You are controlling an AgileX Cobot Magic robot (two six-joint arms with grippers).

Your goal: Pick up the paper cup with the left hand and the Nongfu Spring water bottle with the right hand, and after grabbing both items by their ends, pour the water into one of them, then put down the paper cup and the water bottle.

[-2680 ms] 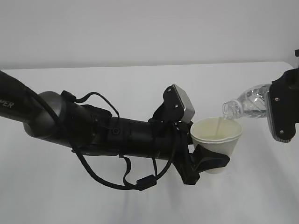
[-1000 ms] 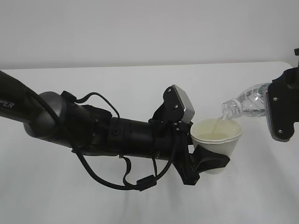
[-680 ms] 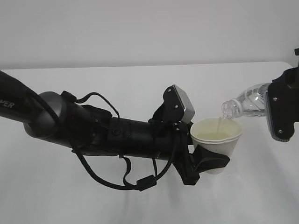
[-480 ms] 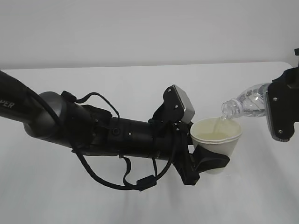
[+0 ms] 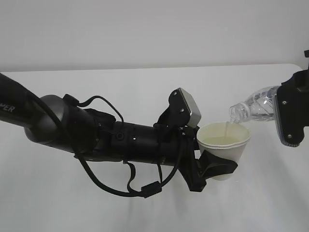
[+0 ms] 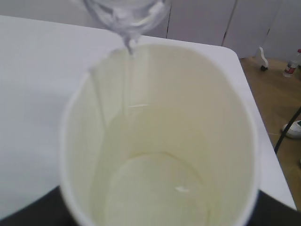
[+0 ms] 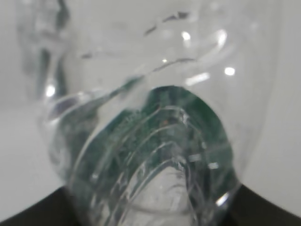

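Left hand (image 5: 215, 166) clamped the thin, crushable paper cup (image 5: 223, 145) low at frame centre-right; right hand (image 5: 289, 113) gripped the light, slippery Nongfu Spring water bottle (image 5: 253, 107) by its base, pouring.

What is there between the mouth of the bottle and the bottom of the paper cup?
A thin stream of water runs from the bottle into the paper cup; the left wrist view shows it best.

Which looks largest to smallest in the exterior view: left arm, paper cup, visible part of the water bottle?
1. Left arm, spanning over half the frame, though nearest the camera.
2. Paper cup.
3. Water bottle, whose base is hidden behind the right pincer, so its true size is unsure.
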